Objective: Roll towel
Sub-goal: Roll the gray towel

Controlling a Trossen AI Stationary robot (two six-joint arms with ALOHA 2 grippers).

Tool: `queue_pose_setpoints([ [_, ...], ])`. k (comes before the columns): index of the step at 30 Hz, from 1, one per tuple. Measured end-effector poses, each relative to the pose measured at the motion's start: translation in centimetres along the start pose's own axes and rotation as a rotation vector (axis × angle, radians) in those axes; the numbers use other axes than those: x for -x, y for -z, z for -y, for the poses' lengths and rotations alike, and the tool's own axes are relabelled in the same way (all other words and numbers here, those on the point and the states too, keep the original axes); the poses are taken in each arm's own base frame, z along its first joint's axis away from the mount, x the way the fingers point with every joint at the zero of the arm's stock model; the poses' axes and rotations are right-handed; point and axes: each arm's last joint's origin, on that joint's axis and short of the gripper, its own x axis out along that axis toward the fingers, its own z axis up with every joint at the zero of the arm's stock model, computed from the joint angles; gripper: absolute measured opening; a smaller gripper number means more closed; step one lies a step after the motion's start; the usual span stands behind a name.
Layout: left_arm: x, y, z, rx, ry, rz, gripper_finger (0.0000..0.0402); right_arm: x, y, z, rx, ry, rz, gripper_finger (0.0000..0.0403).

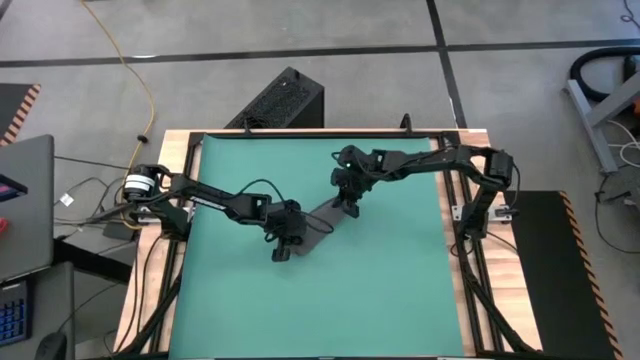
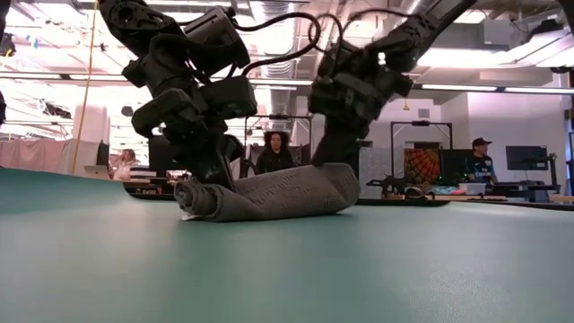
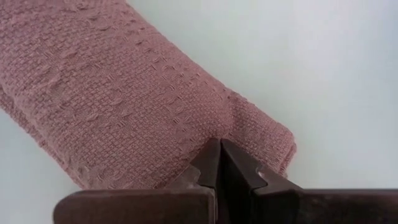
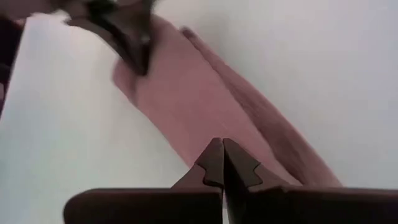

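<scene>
Green matting (image 1: 400,290) covers the table, and near its middle lies our towel (image 1: 318,226), already wound into a thick roll. From above, its long axis runs on a slant, from the near-left end under our left gripper (image 1: 285,247) up to the far-right end under our right gripper (image 1: 349,205). The low view shows the towel (image 2: 269,194) as a fat bundle resting on the mat (image 2: 287,269), with a spiral of layers at one end and a small white tag just under it. Our left gripper (image 2: 213,175) stands at that spiral end and our right gripper (image 2: 334,154) at the other, so each arm is nearest its own end and the roll spans the gap between them. In the left wrist view our fingers are together, the tips pressed into the weave of the towel (image 3: 124,99) close to its end corner; whether a fold of cloth is pinched between them we cannot tell. In the right wrist view the fingers also meet, tips on or just over the towel (image 4: 186,99), with the left gripper (image 4: 134,46) visible farther along the roll at its other end. We judge the rolling nearly done: any further turn would run across the long axis, both ends moving evenly so the roll stays straight.
</scene>
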Motion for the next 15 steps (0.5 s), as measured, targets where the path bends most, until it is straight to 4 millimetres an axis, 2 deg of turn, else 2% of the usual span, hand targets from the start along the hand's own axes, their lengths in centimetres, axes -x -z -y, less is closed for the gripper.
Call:
queue_pose_setpoints([
  [6,0.0,-0.1,0.0,-0.017,-0.007,0.006,0.0,-0.2,2.6,2.0,-0.061,0.028,-0.026,0.0017],
  [15,0.2,-0.4,0.0,-0.086,-0.013,0.04,0.0,-1.0,5.7,3.1,-0.126,0.093,0.008,0.0017],
])
